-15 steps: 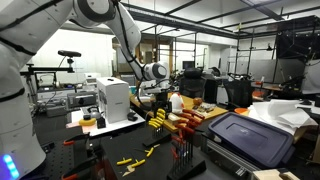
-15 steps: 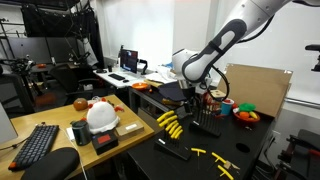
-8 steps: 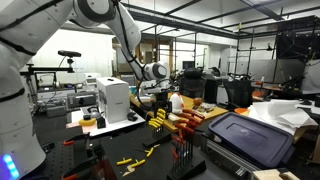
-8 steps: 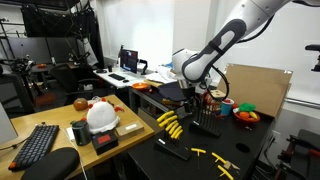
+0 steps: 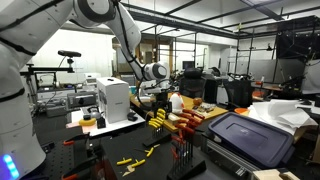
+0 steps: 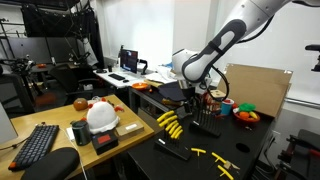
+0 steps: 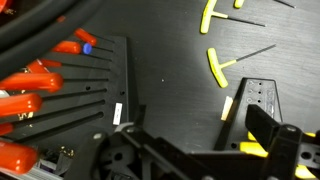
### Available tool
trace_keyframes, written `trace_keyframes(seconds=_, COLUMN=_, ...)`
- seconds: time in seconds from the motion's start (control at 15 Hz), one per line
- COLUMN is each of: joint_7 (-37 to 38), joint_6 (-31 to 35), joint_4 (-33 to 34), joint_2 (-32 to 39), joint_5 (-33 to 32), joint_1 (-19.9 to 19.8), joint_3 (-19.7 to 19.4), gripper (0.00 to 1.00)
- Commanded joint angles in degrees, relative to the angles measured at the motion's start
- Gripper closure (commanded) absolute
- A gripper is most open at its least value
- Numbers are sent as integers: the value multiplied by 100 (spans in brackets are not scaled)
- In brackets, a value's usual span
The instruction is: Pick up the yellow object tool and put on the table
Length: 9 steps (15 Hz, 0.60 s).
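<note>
Fingers (image 7: 287, 150) of the gripper (image 6: 196, 96) stand spread wide apart and empty, grasping nothing, as dark shapes along the bottom edge of the wrist view. Nothing has changed over the last second: the arm (image 6: 232, 38) hangs in the same pose in both exterior views, and the jaws stay fully released, so the pick appears not yet begun. Just beside the fingers, at the lower right of the wrist view, yellow handles (image 7: 229, 108) sit in a black holder (image 7: 262, 100), partly hidden, so their long axis cannot be told there. These seem the likeliest target, since the gripper hovers over them. Further out, three more yellow T-handle tools (image 7: 214, 66) lie flat on the dark table (image 7: 165, 80). Each has its yellow crossbar toward the middle of the picture, and its thin metal shaft runs away to the right, tilting slightly upward or downward. On the opposite side, orange-handled screwdrivers (image 7: 30, 78) lie in a rack, well apart from the yellow tools. In an exterior view, a yellow cluster (image 6: 170, 122) sits below and beside the gripper.
</note>
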Motion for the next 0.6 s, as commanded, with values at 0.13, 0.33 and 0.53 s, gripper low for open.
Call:
trace_keyframes(seconds=0.13, joint_7=-88, joint_6=94, joint_4=-125, joint_2=0, joint_5=44, joint_1=41, joint_3=24, gripper=0)
trace_keyframes(seconds=0.33, joint_7=-188, joint_6=279, joint_4=-355, joint_2=-59, joint_5=110, joint_1=-2, joint_3=122, gripper=0)
trace_keyframes(seconds=0.53, joint_7=-261, joint_6=709, joint_4=-759, joint_2=-197, joint_5=129, joint_1=-40, joint_3=211, gripper=0)
